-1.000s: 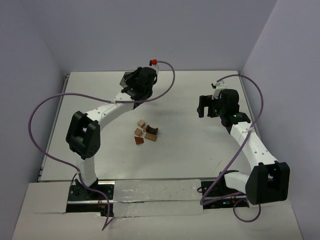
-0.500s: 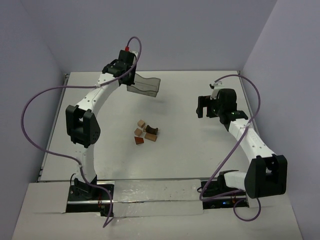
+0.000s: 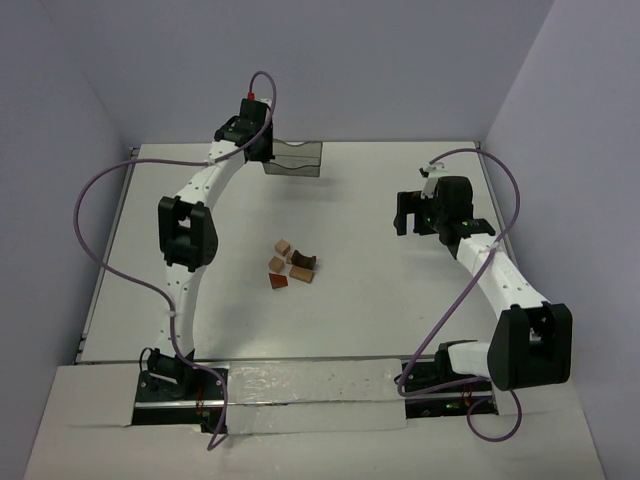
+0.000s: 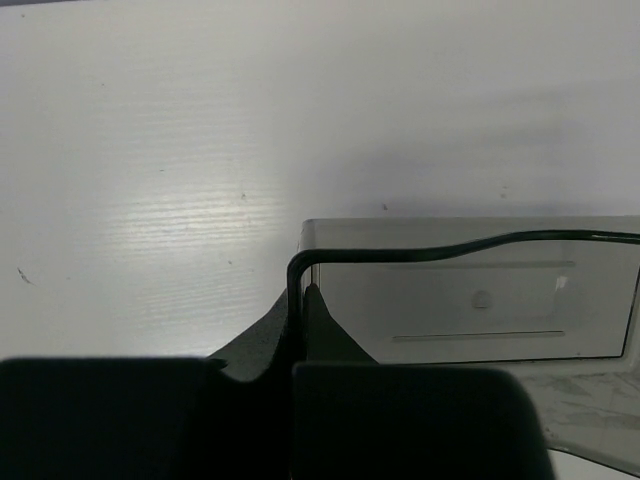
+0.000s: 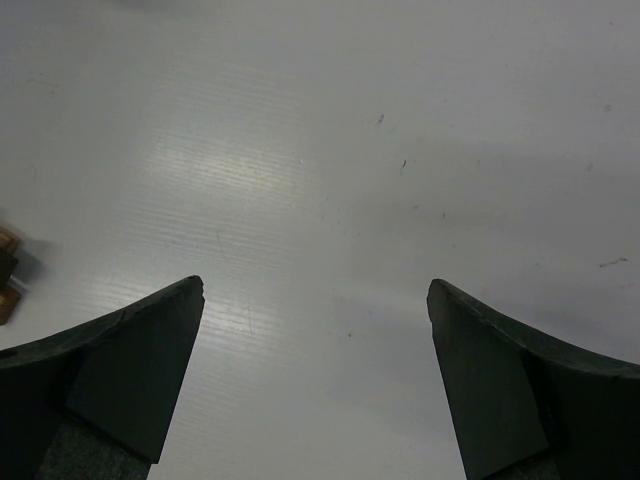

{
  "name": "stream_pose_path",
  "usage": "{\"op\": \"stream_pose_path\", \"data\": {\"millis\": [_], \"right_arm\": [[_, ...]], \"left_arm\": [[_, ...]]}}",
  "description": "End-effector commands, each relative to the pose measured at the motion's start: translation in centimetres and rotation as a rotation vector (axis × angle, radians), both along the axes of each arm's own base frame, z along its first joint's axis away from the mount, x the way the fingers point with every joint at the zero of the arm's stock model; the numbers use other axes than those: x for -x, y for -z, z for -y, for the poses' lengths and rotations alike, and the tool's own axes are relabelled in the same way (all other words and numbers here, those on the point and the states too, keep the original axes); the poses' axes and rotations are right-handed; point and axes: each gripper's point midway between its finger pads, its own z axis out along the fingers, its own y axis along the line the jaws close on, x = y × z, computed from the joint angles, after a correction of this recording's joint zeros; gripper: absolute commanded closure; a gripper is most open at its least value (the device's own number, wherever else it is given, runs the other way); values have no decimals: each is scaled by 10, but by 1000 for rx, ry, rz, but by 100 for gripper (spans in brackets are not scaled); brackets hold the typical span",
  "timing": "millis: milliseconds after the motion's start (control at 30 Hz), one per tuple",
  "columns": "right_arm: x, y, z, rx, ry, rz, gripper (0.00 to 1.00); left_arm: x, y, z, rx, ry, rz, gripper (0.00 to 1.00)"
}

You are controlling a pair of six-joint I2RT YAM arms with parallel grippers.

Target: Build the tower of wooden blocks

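**A:** What is lying on the desk (image 3: 380,300)?

**B:** The blocks (image 3: 291,265) are lying in a loose cluster near the middle, none stacked. They are matt wood: light tan cubes, a reddish-brown piece at the near left, and a dark brown piece at the right. They are too small for me to tell which way each long axis is running.

**A:** And the surface?

**B:** The desk is showing as a white, smooth, faintly ribbed sheet, catching a soft glare. Plain pale lilac walls (image 3: 300,70) are closing it in at the back and on both sides.

**A:** The left gripper?

**B:** The left gripper (image 4: 298,300) is pinching the rim of the bin (image 4: 470,300) at the far edge of the desk, well apart from the blocks. The bin is dark translucent plastic, rectangular with rounded corners, and its long side is running along that far edge.

**A:** The right one?

**B:** The right gripper (image 5: 315,300) is hanging over bare desk to the right of the blocks, its dark jaws spread wide, holding nothing. The blocks are just peeping in at the left edge of its wrist view.
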Motion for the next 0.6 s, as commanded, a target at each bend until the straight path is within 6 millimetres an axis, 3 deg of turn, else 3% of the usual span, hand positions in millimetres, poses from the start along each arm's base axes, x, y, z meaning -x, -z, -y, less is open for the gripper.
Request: {"op": "stream_pose_path", "data": {"millis": [0,567], "right_arm": [[-12,-18,0,-8,2,38,0],[-15,-9,-2,-17,-6,0,0]], "left_arm": [[-35,-18,1,87,-22,124,100],[-72,16,0,74,-32,202,100]]}}
